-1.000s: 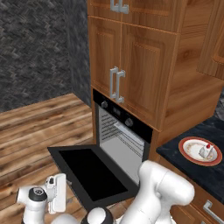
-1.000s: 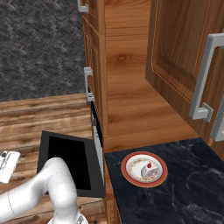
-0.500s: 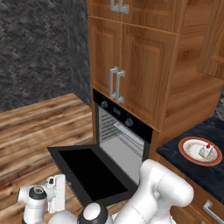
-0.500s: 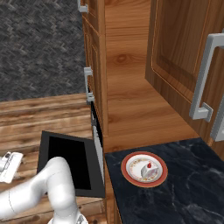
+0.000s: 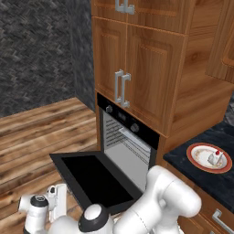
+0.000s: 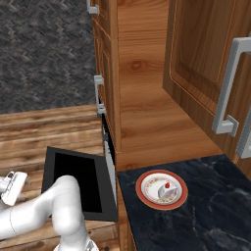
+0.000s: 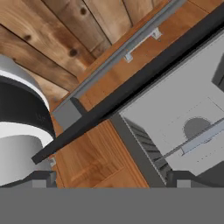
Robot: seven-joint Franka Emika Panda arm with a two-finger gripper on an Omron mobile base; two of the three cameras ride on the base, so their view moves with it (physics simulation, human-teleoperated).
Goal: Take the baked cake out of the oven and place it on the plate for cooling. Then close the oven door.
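Since a moment ago my claw [image 5: 54, 205] has crept slightly along the floor beside the oven door [image 5: 93, 178], jaws unreadable, while the cake [image 6: 166, 190] already sits on the plate [image 6: 162, 189] near the counter's front-left corner.

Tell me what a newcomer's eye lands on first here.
The oven door hangs wide open over the wooden floor, baring the oven and its racks. On the dark counter to the right, the cake already sits on the plate.
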